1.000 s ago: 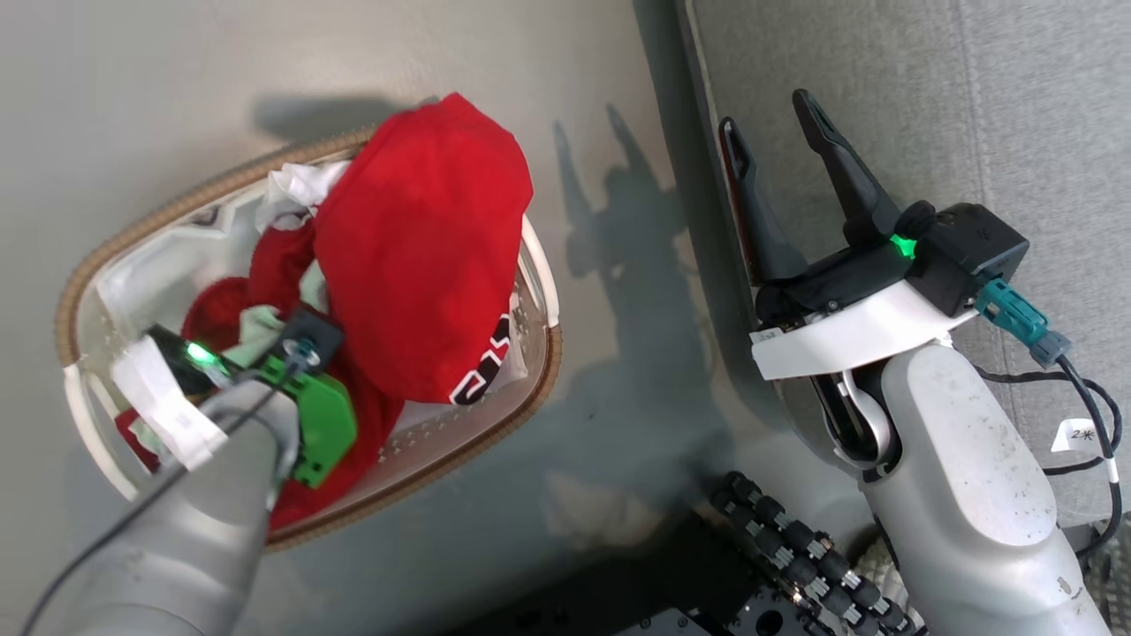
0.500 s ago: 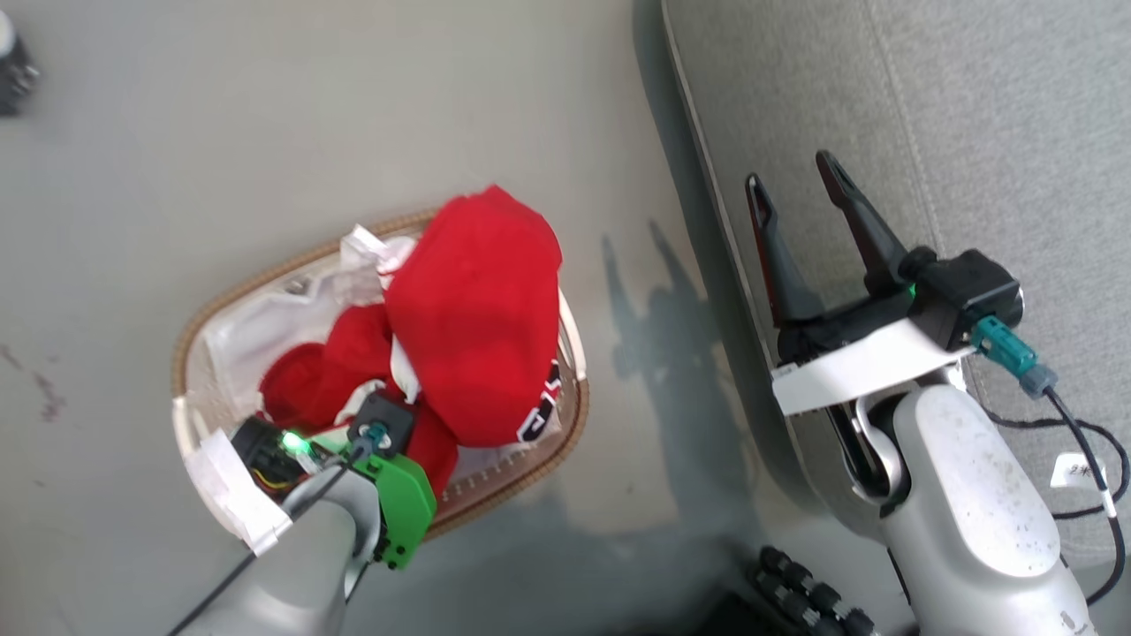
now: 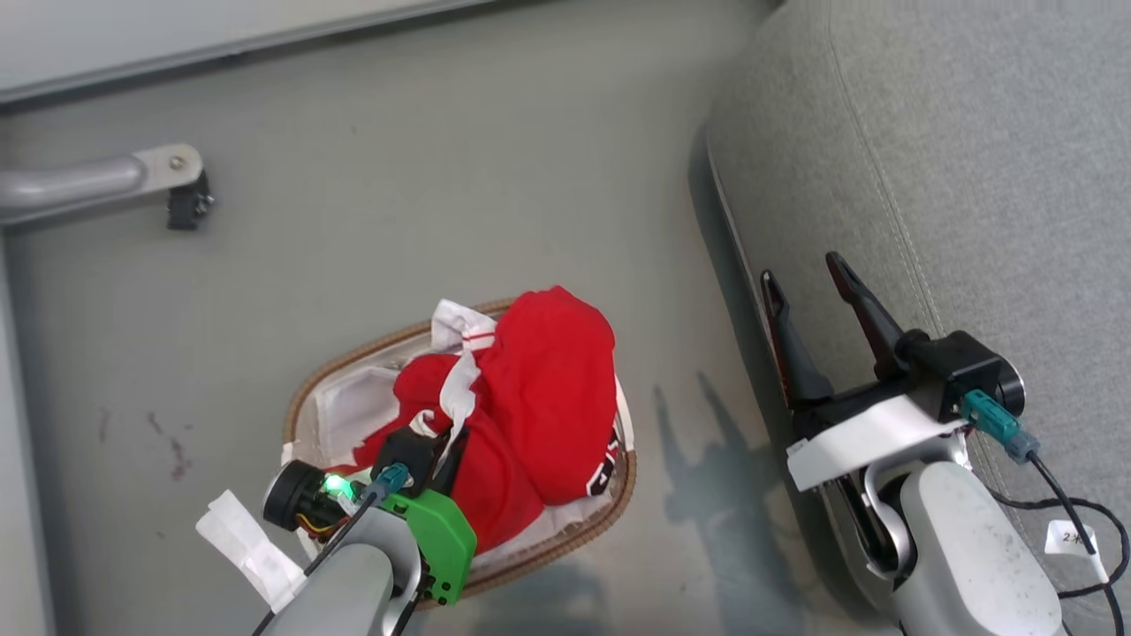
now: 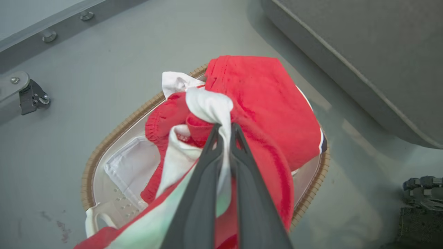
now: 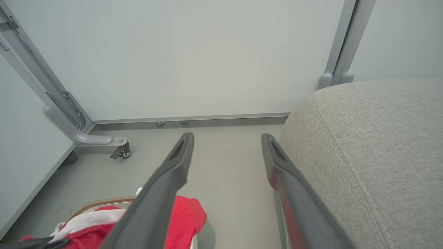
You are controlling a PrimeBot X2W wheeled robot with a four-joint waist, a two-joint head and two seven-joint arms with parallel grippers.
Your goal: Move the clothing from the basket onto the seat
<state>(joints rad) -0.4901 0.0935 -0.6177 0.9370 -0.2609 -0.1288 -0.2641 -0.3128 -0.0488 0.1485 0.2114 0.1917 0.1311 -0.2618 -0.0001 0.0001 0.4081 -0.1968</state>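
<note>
Left gripper (image 4: 225, 127) is pinched tight on the clothing (image 4: 273, 97), fingers squeezed together over a fold of white trim and red fabric. That bunch is drawn up out of the basket (image 4: 114, 135) to the fingertips. The rest of the red pile sits inside and drapes over the rim on the side nearer the seat (image 3: 972, 177). In the head view you can see a bit of black-and-white lettering on the cloth at that edge. A white liner (image 4: 128, 166) lies in the bottom of the basket, bare on the side away from the seat. Basket is on the grey floor (image 3: 459, 194), near the seat's rounded corner but not touching it. Right gripper (image 3: 802, 272) is spread wide with nothing in it, hanging over the seat's edge, fingers pointing toward the wall. Over by that wall there's a metal frame leg (image 3: 106, 181) with a small caster on it.
</note>
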